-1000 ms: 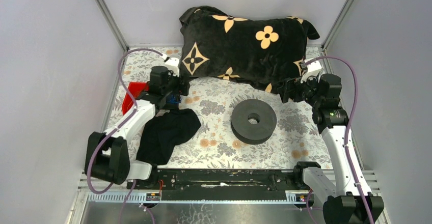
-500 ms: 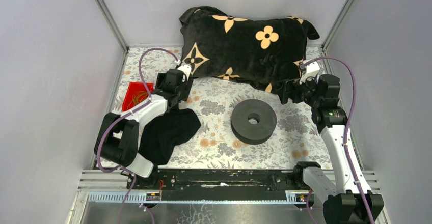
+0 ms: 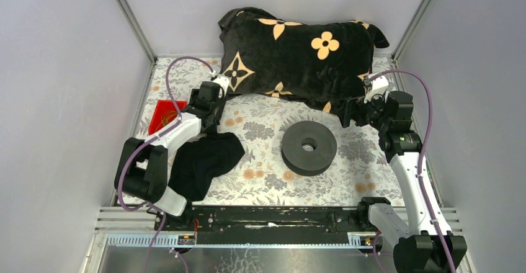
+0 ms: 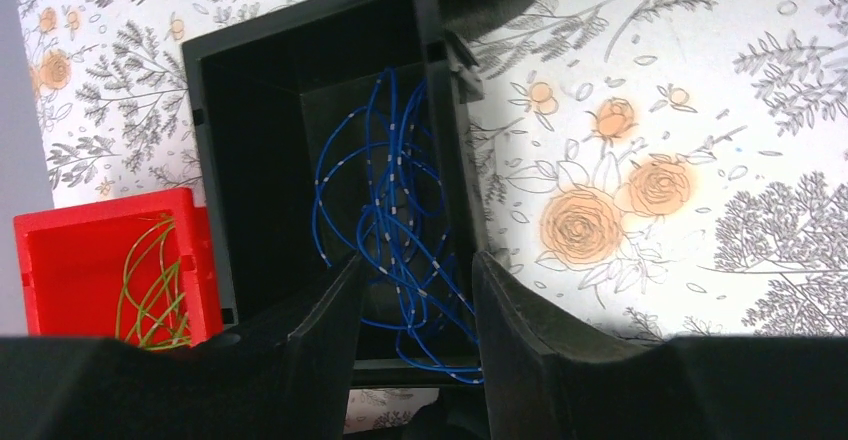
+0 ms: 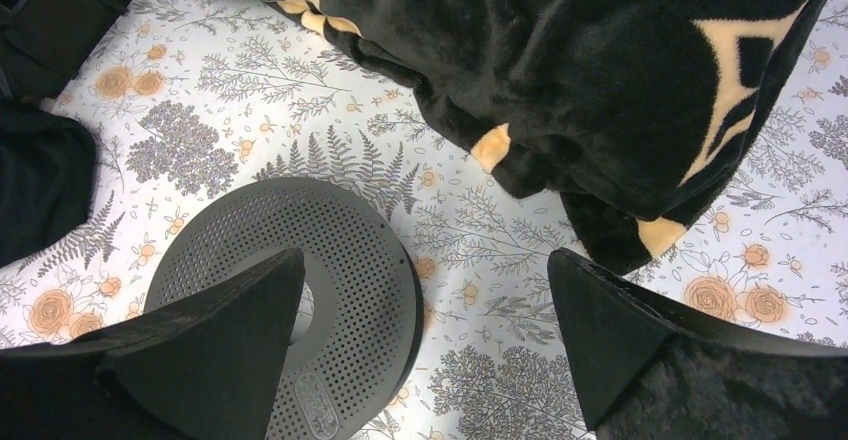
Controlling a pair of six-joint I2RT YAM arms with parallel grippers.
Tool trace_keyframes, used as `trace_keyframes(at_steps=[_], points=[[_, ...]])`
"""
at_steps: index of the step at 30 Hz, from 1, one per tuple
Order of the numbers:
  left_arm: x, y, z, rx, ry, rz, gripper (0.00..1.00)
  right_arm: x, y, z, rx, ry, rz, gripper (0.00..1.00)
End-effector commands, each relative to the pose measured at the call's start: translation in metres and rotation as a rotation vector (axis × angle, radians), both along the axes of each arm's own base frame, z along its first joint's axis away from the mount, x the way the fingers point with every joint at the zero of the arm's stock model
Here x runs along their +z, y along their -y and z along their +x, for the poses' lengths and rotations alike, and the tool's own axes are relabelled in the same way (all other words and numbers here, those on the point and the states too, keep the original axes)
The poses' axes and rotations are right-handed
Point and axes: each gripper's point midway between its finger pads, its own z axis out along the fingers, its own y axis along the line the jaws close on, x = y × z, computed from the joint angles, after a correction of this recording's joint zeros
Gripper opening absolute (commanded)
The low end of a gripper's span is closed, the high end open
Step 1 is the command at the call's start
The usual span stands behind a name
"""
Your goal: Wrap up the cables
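The cables [image 4: 395, 210] are thin blue wires tangled inside a black bin [image 4: 250, 110] at the left of the table. My left gripper [image 4: 416, 257] hangs over the bin's near end. Its fingers stand partly apart, with a few blue strands running loose through the gap; neither finger presses on them. In the top view the arm hides the bin. The black disc-shaped spool [image 3: 309, 147] lies flat mid-table. My right gripper [image 5: 425, 255] hovers wide open by the cushion's front right corner and holds nothing.
A red bin [image 4: 80, 250] with yellow-green wires stands against the black bin's left side. A black cloth [image 3: 205, 161] lies crumpled in front of the left arm. A black cushion with tan flowers [image 3: 298, 56] fills the back, close to the right gripper.
The left arm came down lower over the black bin, and its jaws narrowed around the blue strands. The right arm has not moved.
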Motion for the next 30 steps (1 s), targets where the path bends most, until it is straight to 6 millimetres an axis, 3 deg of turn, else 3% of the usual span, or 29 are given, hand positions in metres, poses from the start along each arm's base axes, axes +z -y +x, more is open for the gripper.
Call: trace_keyframes(at_steps=[1,6,9,17,22,30], points=[[0.028,-0.010,0.012,0.035,0.051,-0.089,0.50,0.004,-0.001,0.007,0.025,0.025,-0.014,0.99],[0.027,-0.024,0.012,0.061,0.039,-0.136,0.49,-0.036,-0.016,0.002,0.107,-0.151,-0.110,0.99],[0.025,-0.036,0.012,0.089,0.033,-0.156,0.49,-0.061,-0.037,-0.007,0.187,-0.189,-0.210,0.99],[0.014,-0.051,0.012,0.116,0.002,-0.138,0.50,-0.105,-0.074,-0.018,0.315,-0.238,-0.394,0.99],[0.008,-0.048,0.010,0.097,-0.023,-0.149,0.54,-0.127,-0.086,-0.023,0.361,-0.232,-0.520,0.99],[0.024,-0.029,0.009,0.017,0.007,-0.255,0.66,-0.153,-0.102,-0.032,0.433,-0.226,-0.659,0.99]])
